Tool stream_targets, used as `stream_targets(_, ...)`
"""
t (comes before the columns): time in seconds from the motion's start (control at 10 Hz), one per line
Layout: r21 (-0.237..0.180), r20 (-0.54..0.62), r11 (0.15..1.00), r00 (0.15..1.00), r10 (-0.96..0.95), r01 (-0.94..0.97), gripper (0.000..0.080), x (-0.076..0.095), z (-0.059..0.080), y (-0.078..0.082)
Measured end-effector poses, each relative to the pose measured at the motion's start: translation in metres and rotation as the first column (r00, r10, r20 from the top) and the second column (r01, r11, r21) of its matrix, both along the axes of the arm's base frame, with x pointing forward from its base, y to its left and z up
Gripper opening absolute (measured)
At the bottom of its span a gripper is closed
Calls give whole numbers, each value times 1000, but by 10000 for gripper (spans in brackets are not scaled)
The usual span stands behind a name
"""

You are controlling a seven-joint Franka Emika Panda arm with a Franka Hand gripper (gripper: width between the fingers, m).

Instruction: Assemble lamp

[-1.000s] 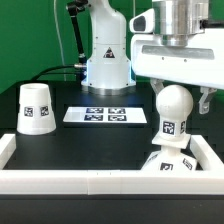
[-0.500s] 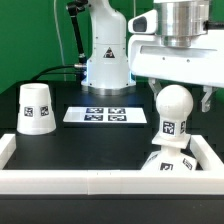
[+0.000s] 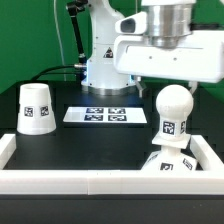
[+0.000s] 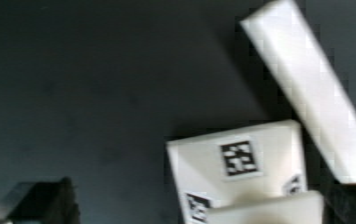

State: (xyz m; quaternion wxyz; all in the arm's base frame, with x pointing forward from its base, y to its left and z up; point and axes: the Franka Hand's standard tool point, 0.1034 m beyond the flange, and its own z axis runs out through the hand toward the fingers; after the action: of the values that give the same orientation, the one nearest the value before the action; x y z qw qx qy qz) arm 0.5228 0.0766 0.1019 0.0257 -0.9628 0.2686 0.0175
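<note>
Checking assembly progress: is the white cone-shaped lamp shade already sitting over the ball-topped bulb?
No: the white cone-shaped shade stands alone on the black table at the exterior view's left, apart from the white ball-topped bulb.

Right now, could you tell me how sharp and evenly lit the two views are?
Exterior view: evenly lit and fairly sharp; the shade and bulb show crisp tags against the dark table. Wrist view: soft and blurred, dim, with a tagged white part tilted and its edges smeared.
</note>
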Motion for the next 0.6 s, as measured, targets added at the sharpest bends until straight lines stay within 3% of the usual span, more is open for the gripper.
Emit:
stream_targets(0.2, 2, 1, 994, 994, 106, -106, 699, -11, -2, -22)
stream_targets(0.4, 6, 9, 983, 983, 181, -181, 699, -15, 1, -61)
stream_targets(0.6, 5, 7, 985, 985, 173, -173, 699, -15, 0, -58)
